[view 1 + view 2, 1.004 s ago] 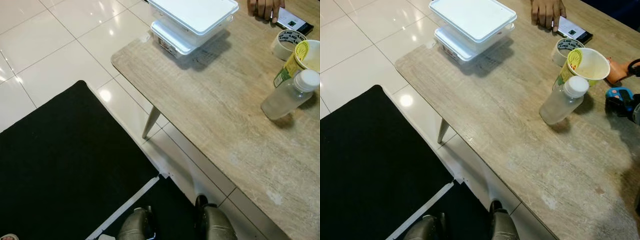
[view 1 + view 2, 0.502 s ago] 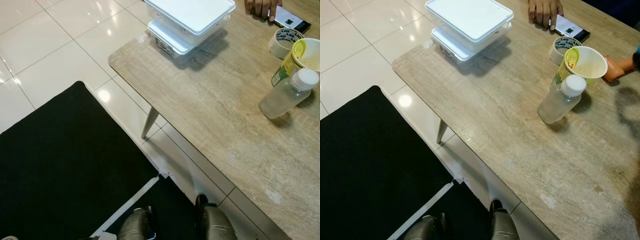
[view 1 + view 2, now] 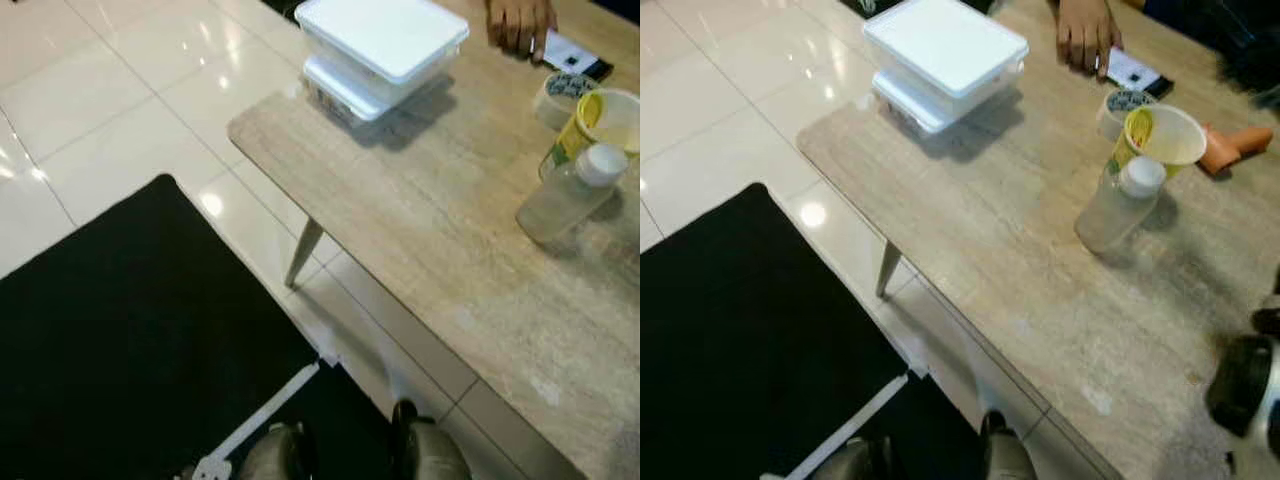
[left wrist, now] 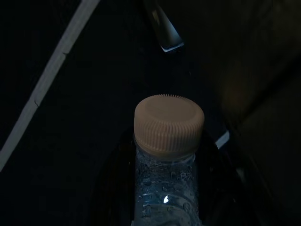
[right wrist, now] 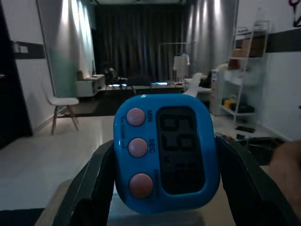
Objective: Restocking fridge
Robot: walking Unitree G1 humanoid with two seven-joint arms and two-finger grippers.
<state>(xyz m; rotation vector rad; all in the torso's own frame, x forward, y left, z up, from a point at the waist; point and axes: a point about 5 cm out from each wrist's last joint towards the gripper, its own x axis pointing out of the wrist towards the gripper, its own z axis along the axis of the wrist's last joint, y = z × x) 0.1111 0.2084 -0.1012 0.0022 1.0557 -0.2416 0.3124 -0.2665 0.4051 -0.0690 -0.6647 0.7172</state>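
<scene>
The counter [image 3: 1000, 250] runs from the far left to the near right, with the mat [image 3: 120, 330] on the floor at its left. Two stacked containers [image 3: 945, 55] sit at its far corner. To their right a person's hand [image 3: 1085, 35] rests on a phone [image 3: 1135, 72]. Nearer stand a tape roll [image 3: 1120, 108], a cup [image 3: 1160, 135] and a bottle [image 3: 1118, 205] (each just beside the next).

Wooden table [image 3: 1040, 290] — white containers [image 3: 943, 58], bottle [image 3: 1118, 205], cup [image 3: 1160, 135], tape roll [image 3: 1120, 108].
</scene>
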